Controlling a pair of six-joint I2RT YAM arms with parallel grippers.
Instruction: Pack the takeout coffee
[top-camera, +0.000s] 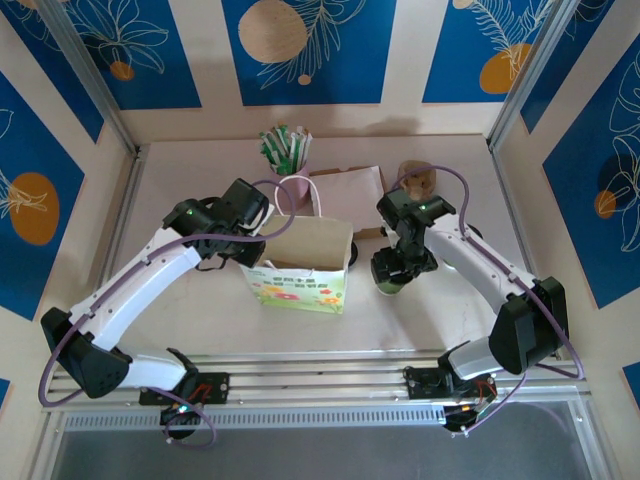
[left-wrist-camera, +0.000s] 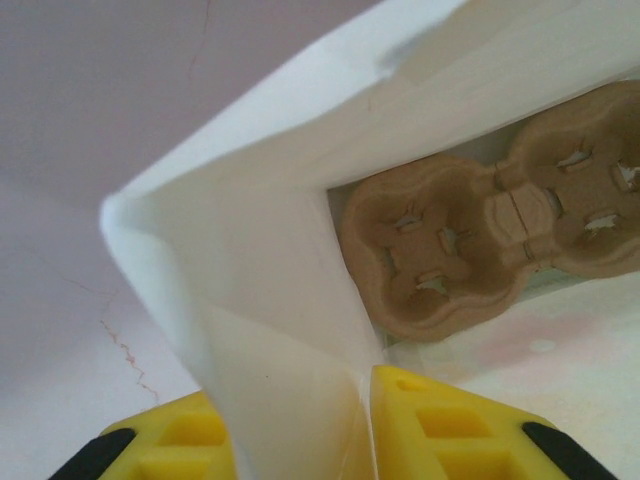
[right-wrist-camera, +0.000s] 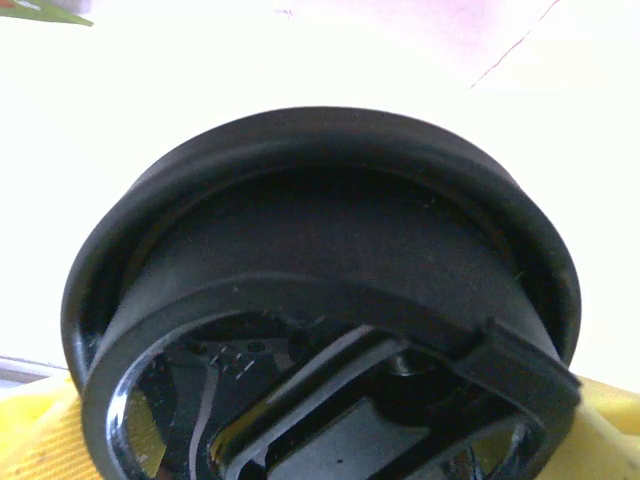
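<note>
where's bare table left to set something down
Bare table in the far left corner, left of the pink cup; also the near strip between the paper bag and the rail. Crowded behind the bag and around the right gripper gripping the takeout coffee.

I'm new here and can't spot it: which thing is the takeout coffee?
Find the white paper bag standing mid-table. Just right of it, under the right gripper, is the takeout coffee: a short cup with a green lower body and black lid, unlike the pink cup of sticks behind the bag.
</note>
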